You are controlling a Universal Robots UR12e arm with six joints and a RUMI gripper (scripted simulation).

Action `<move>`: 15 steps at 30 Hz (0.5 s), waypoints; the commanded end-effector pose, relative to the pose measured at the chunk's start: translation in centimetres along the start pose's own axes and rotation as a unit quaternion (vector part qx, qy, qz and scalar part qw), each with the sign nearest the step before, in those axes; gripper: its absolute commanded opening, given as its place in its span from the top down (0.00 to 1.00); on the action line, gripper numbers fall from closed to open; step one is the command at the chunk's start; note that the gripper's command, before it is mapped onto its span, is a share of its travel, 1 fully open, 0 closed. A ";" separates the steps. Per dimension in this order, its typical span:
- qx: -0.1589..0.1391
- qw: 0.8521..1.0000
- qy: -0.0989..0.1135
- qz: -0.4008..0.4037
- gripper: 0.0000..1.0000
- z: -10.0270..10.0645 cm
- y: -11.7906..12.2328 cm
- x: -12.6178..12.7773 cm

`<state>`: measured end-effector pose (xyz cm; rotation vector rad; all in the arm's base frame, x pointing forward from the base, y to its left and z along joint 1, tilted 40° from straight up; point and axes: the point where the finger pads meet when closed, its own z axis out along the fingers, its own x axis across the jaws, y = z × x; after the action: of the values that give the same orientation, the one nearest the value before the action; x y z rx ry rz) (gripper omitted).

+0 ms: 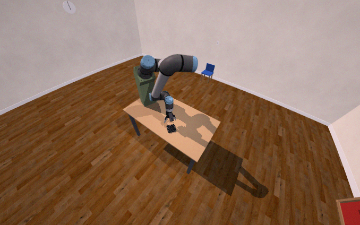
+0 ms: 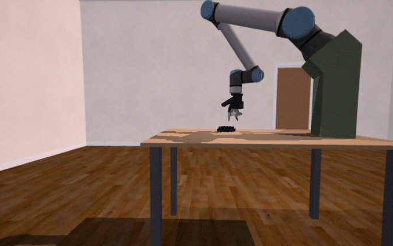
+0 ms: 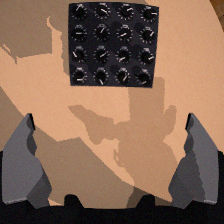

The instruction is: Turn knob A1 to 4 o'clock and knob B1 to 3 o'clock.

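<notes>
The knob box [image 1: 171, 128] [image 2: 226, 129] [image 3: 113, 45] is a flat black square with several small knobs in rows, each with a white pointer line. It lies on the wooden table [image 1: 198, 145] [image 2: 253, 138] [image 3: 30, 85]. In the wrist view it fills the upper middle; I cannot see the socket side. My gripper [image 1: 170, 120] [image 2: 234, 117] [image 3: 110, 114] hangs above the table, a little to the arm side of the box. Its two grey fingers stand wide apart with nothing between them.
The arm's green pedestal [image 1: 145, 86] [image 2: 335, 88] stands at one end of the table. A blue chair [image 1: 208, 71] stands by the far wall. A red-topped box [image 1: 356, 212] sits at the bottom right of the room. A door [image 2: 293, 97] is behind the table.
</notes>
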<state>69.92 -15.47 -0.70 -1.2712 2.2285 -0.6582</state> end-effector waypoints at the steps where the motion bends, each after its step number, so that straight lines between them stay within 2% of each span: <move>1: -0.001 1.000 0.000 -0.031 0.00 -0.4 -0.1 0.7; 5: -0.001 0.995 0.000 -0.099 0.00 -0.9 -0.5 1.8; 15: -0.001 0.980 0.000 -0.197 0.00 -1.7 -1.0 3.4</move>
<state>68.75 -17.97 0.37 -1.5761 2.0858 -0.7677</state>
